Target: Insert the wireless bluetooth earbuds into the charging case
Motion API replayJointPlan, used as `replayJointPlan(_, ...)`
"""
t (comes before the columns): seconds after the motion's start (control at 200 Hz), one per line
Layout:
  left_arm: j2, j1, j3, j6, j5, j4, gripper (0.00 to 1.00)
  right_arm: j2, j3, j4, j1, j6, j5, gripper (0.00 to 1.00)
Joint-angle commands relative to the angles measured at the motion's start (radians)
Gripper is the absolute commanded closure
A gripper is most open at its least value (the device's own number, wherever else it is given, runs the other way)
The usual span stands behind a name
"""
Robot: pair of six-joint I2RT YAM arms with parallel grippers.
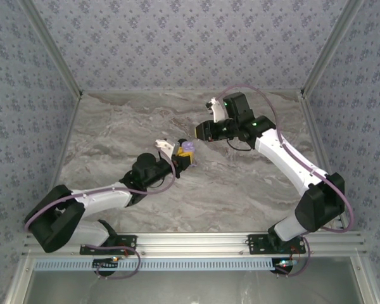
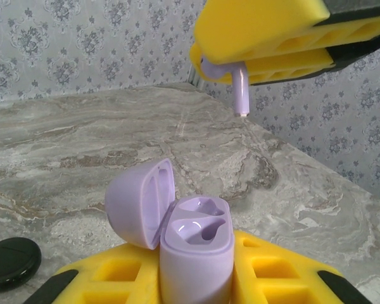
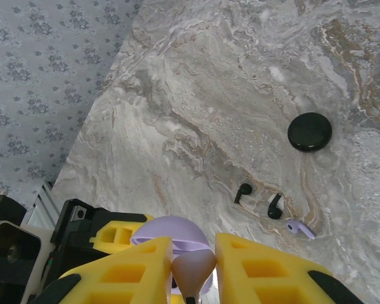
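While black puck (image 3: 310, 132) and loose earbuds (image 3: 275, 206) lie aside, left end effector (image 2: 196, 282) clamps open lilac case (image 2: 196, 244); right end effector (image 3: 193, 272), raised above, clamps lilac earbud (image 2: 240, 92).

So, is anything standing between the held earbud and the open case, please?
Nothing visible does: only open air lies between the lilac earbud, pinched in the right gripper, and the charging case, whose lid is flipped back.

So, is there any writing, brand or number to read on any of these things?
No readable text anywhere.
The lilac case, lilac earbud, black puck and black earbuds are plain.
The wallpaper carries only a floral pattern.
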Motion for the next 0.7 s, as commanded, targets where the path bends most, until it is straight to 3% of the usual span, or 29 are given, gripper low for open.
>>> replayJointPlan(0.0, 0.007, -0.009, 0.053, 0.009, -0.022, 0.059, 0.75, -0.021, 0.024, 0.029, 0.013, 0.028, 0.018, 0.75)
replayJointPlan(0.695, 0.022, -0.024, 0.067, -0.032, -0.087, 0.079, 0.75, -0.002, -0.004, 0.071, 0.049, 0.055, 0.031, 0.75)
